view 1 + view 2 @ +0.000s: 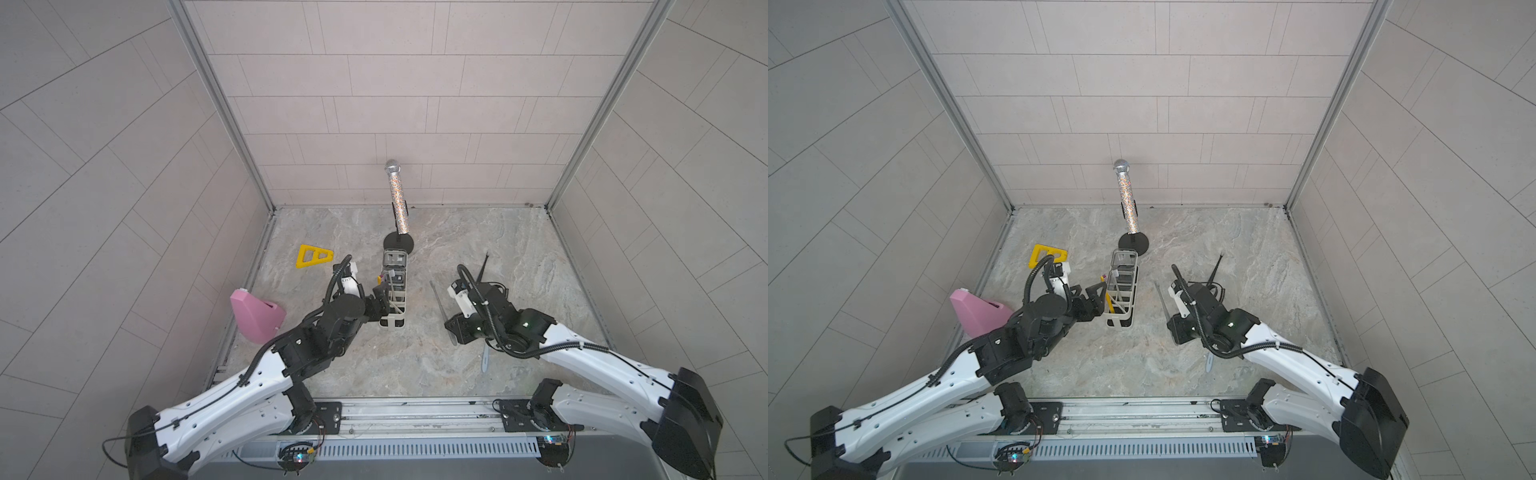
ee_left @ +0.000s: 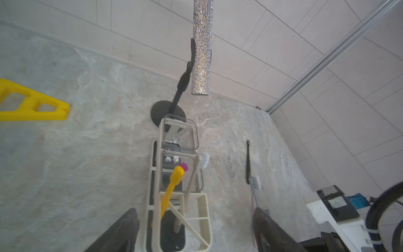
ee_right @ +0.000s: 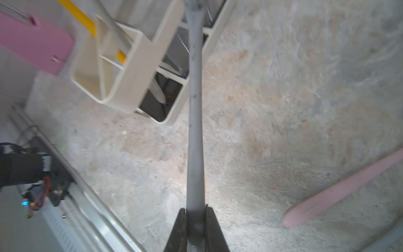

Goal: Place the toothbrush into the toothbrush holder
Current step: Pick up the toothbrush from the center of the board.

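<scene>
The toothbrush holder (image 1: 395, 286) (image 1: 1121, 291) is a long white rack standing mid-table, with clear cups in its far sections. A yellow brush (image 2: 172, 187) and a beige brush (image 2: 193, 174) lean in its near section. My left gripper (image 2: 194, 235) is open, and its fingers (image 2: 117, 233) stand wide on either side of the holder's (image 2: 207, 218) near end. My right gripper (image 3: 195, 210) is shut on the handle of a grey toothbrush (image 3: 195, 131) (image 1: 438, 299). That brush points toward the holder (image 3: 135, 72) from its right side.
A glittery microphone (image 1: 397, 199) on a black round stand (image 1: 399, 243) rises just behind the holder. A yellow triangle (image 1: 313, 257) and a pink object (image 1: 255, 316) lie left. A black toothbrush (image 1: 482, 268), a pink one (image 3: 340, 192) and a pale one (image 1: 485, 361) lie right.
</scene>
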Robot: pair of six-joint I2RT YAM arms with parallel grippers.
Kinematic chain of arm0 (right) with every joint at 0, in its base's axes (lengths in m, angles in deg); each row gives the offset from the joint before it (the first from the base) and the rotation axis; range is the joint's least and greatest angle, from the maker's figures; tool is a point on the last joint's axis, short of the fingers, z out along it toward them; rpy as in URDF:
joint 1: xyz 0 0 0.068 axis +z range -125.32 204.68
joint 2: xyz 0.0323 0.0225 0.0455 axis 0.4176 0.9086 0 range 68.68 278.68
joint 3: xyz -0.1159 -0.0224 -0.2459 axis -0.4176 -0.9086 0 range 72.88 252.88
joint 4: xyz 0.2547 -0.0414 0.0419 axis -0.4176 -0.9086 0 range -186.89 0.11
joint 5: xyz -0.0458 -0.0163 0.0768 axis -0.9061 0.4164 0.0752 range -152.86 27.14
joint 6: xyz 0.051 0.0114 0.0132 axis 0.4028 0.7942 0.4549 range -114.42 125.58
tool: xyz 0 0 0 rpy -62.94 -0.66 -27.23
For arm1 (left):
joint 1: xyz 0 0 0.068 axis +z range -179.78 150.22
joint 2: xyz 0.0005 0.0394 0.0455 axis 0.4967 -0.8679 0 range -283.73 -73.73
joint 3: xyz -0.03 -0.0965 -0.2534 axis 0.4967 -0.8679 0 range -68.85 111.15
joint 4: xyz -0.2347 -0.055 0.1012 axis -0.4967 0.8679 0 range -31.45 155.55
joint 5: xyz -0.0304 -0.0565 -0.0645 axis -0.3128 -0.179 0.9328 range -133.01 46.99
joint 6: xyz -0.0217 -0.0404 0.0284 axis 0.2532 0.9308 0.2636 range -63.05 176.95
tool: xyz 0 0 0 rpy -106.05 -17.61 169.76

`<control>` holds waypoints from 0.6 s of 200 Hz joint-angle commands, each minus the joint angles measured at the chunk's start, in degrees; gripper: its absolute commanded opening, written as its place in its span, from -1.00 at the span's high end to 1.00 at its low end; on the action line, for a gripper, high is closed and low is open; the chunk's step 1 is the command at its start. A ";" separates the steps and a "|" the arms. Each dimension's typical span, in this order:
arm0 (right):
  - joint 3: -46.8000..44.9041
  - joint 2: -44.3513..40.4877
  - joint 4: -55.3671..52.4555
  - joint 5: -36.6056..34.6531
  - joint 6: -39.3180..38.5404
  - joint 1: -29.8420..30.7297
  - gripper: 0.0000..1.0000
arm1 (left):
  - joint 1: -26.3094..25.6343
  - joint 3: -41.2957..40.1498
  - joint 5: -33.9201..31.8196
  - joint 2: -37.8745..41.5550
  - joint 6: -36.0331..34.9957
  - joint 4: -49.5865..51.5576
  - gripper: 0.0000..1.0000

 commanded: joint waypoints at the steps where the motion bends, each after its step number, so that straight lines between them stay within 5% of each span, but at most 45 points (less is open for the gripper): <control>1: -1.48 -5.17 3.40 2.93 3.83 0.78 0.83 | -0.30 0.61 8.39 -2.64 6.77 -6.98 -0.75; 64: -2.03 -8.75 8.29 5.29 7.26 3.23 0.83 | -0.81 -1.32 16.67 -8.87 13.58 -22.40 -0.79; 120: -1.15 -6.55 12.00 6.16 7.71 5.59 0.83 | -1.74 -0.21 19.19 -12.20 14.28 -25.79 -0.80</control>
